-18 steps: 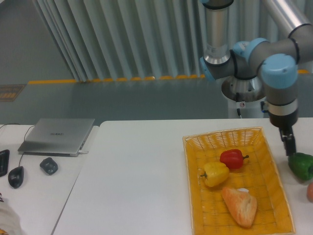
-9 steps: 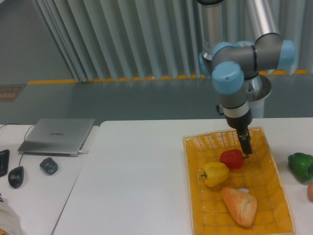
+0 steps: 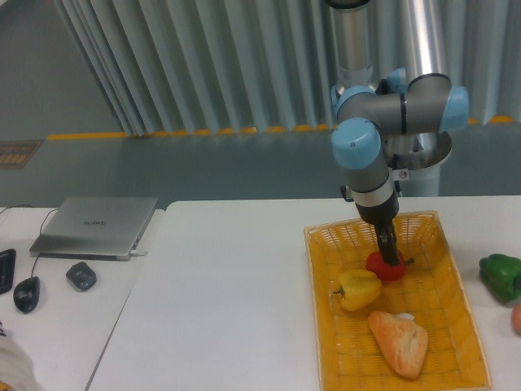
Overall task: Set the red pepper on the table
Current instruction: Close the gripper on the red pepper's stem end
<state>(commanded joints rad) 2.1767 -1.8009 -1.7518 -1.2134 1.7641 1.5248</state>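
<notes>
Fixed camera view. The gripper [image 3: 390, 251] points down over the red pepper [image 3: 386, 266], its dark fingers overlapping the pepper's top; whether they are spread or closed on it cannot be told. The red pepper lies inside the orange wicker basket [image 3: 326, 326] on the table [image 3: 228, 309], just beside the yellow pepper [image 3: 357, 289] and near a bread roll [image 3: 400, 342]. The green pepper [image 3: 501, 276] lies on the table outside the basket.
</notes>
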